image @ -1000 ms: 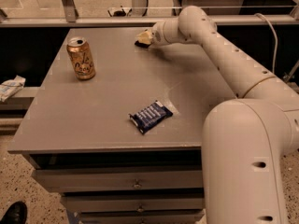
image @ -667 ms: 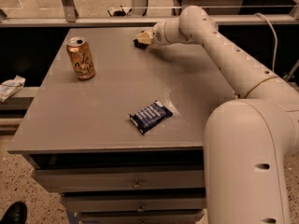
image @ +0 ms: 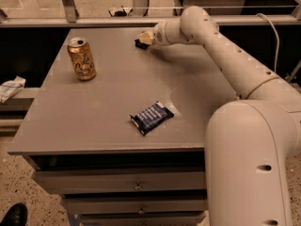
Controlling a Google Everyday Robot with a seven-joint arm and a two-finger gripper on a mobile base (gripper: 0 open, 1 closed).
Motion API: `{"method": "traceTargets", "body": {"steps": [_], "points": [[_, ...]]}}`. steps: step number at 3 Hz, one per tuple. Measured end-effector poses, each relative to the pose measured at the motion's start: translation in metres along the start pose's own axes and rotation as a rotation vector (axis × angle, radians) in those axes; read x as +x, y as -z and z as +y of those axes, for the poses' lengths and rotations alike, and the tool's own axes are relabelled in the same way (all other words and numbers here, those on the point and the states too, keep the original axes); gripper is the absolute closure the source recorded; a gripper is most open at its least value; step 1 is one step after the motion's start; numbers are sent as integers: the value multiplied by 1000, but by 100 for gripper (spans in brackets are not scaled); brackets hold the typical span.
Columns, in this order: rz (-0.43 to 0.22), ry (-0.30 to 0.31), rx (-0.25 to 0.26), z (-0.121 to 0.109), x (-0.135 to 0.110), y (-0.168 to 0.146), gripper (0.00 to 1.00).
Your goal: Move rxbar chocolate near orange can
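Gripper: the gripper (image: pixel 144 38) sat low over the far part of the table (image: pixel 94 121), a little right of its middle and close to the far edge.
Gripper state: could not be told; its pale tip was right at a small dark object, and whether it was clamped on that object or only touching it was not visible.
Arm: the white arm (image: pixel 225 55) rose from the large rounded base at the near right and reached leftward and away across the table's right side to the gripper.
Rxbar chocolate: the rxbar chocolate (image: pixel 139 44) showed as a small, flat, dark shape on the table surface, directly under and just left of the gripper, mostly covered by it.
Orange can: the orange can (image: pixel 81 59) stood upright on the far left part of the table, well apart from the rxbar chocolate, which lay to its right and slightly farther back.
Blue-and-white bar: the blue-and-white bar (image: pixel 152 117) lay flat and skewed near the table's near edge, about mid-width, apart from both the can and the gripper.
Drawers: drawers (image: pixel 117 182) with small knobs were stacked under the tabletop.
Surroundings: a dark shoe (image: pixel 12 214) was on the speckled floor at the near left, and a crumpled white wrapper (image: pixel 10 86) rested on a ledge left of the table.
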State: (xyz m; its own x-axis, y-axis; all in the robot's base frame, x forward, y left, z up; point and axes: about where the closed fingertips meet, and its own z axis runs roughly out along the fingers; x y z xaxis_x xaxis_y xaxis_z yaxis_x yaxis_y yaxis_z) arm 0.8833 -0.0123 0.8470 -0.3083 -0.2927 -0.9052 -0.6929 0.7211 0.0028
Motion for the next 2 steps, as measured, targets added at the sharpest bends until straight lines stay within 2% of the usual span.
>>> {"method": "traceTargets", "body": {"steps": [2], "points": [[-86, 186, -78, 46, -41, 78, 100]]}}
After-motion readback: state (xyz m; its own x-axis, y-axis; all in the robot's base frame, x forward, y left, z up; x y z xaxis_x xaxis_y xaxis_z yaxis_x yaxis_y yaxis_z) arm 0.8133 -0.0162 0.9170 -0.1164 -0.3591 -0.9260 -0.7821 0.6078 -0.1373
